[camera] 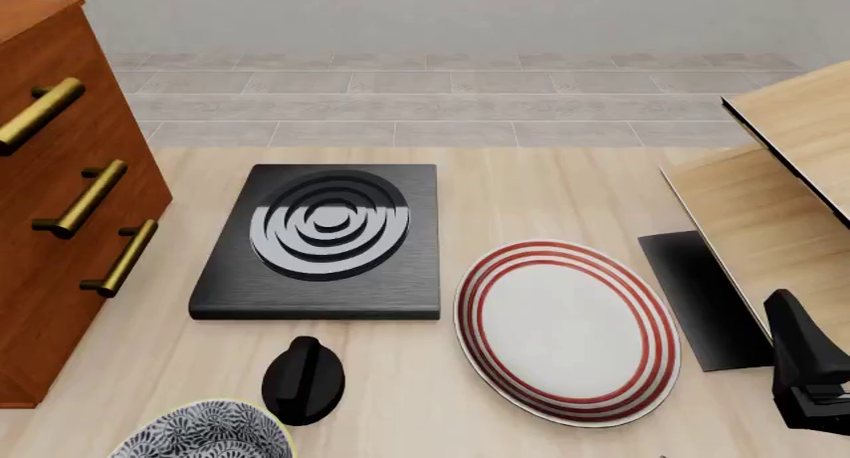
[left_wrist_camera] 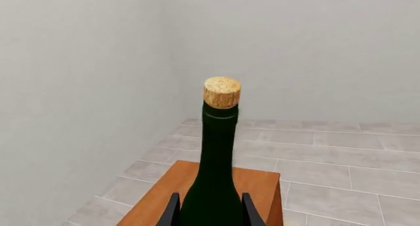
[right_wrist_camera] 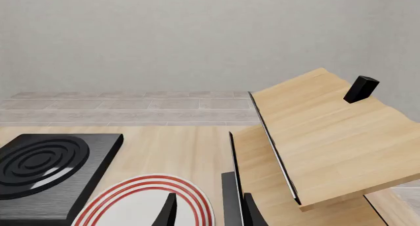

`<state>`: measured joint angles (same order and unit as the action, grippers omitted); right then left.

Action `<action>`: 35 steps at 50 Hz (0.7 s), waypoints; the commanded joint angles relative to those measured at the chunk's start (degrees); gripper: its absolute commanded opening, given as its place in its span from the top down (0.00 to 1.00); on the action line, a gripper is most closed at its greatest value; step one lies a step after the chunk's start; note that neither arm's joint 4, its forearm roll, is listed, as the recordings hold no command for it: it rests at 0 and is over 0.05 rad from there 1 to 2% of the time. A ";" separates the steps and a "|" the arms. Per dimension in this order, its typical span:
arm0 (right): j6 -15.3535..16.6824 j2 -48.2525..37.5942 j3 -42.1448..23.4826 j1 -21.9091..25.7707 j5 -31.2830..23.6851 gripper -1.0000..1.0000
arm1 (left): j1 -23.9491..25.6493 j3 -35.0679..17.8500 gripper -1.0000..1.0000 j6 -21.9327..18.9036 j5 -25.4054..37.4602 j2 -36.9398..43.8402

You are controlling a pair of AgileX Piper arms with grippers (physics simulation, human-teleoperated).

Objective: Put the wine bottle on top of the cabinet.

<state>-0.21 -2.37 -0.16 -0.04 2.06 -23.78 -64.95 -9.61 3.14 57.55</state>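
- The wine bottle (left_wrist_camera: 215,177) is seen only in the left wrist view, held upright, its dark green neck rising to a tan cork (left_wrist_camera: 222,92).
- The lower neck of the bottle is clamped between the two dark fingers (left_wrist_camera: 173,212) of the left gripper (left_wrist_camera: 211,213), one on each side of the glass.
- Below and behind the bottle, the flat reddish-brown top of the cabinet (left_wrist_camera: 253,186) is seen; whether the bottle's base touches it cannot be told, since the base is out of the picture.
- In the front view the cabinet (camera: 60,229) stands at the left edge of the tabletop (camera: 558,189), with three brass bar handles (camera: 83,197) on its front; neither bottle nor left gripper is shown there.
- Near the cabinet, a black hob plate (camera: 322,241) with concentric grey rings lies flat on the tabletop.
- A squat black knob (camera: 303,380) is set just in front of the hob plate, and a patterned bowl (camera: 202,436) is cut by the lower edge.
- A white plate with red rings (camera: 568,331) lies to the right of the hob plate.
- A pale slanted wooden panel structure (camera: 770,194) occupies the right side.
- The right gripper (right_wrist_camera: 208,211) is held low by that structure, its fingers (right_wrist_camera: 168,211) parted and nothing between them.
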 commanded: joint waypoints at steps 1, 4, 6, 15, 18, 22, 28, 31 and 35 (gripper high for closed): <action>0.00 -0.01 0.00 0.01 0.00 0.00 | -1.65 2.53 1.00 -0.45 -3.13 0.31; -0.01 0.03 0.00 0.00 -0.02 0.00 | -1.95 3.03 1.00 -0.33 -3.81 0.67; 0.00 0.00 0.00 -0.01 0.00 0.00 | -2.40 3.33 1.00 -0.29 -4.49 1.19; 0.00 0.00 0.00 0.01 0.00 0.00 | -3.91 4.98 1.00 -0.76 -6.48 2.67; 0.00 -0.01 0.00 0.01 0.01 0.00 | -4.34 5.47 1.00 -0.78 -7.00 2.90; 0.01 0.02 0.00 0.01 -0.01 0.00 | -5.33 5.81 1.00 -0.29 -7.89 3.70; 0.00 -0.02 0.00 -0.01 0.01 0.00 | -5.82 6.52 1.00 -0.57 -9.09 4.54; 0.00 0.00 0.00 0.00 0.00 0.00 | -6.16 6.57 1.00 -0.48 -9.39 5.02; 0.00 0.01 0.00 0.00 0.00 0.00 | -6.50 6.92 1.00 -0.39 -9.95 5.42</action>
<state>-0.21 -2.38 -0.16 -0.04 2.06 -29.16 -58.49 -8.91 -5.04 61.98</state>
